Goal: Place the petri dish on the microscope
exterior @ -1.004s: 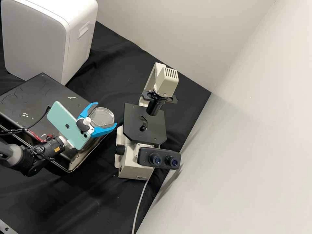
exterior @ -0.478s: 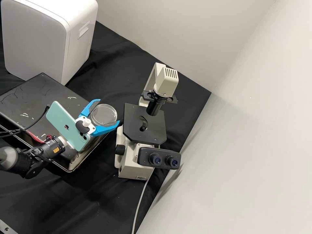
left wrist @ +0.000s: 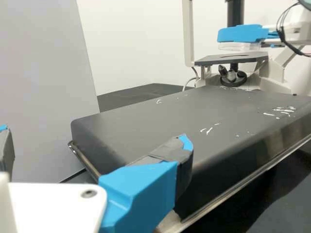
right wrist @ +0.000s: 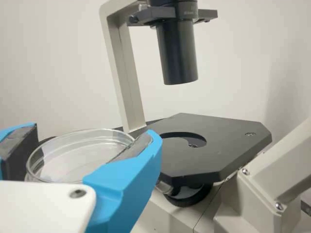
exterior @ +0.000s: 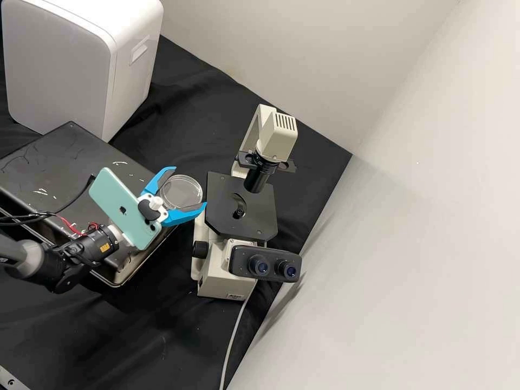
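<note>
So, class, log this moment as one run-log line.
right gripper: shut on petri dish | dish: beside microscope stage, not yet on it | left gripper: open, near dark tray

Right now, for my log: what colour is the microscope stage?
Black; stage shows best in right wrist view.

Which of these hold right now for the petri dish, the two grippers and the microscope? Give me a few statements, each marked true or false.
1. The right gripper grips the clear round plastic petri dish. True.
2. The dish rests on the black stage plate of the beige microscope. False: it is held in the air beside the plate's edge.
3. The left gripper is shut on the dark flat box. False: it is open and empty, near the box's corner.
4. The black lens tube hangs above the plate's round opening. True.
</note>
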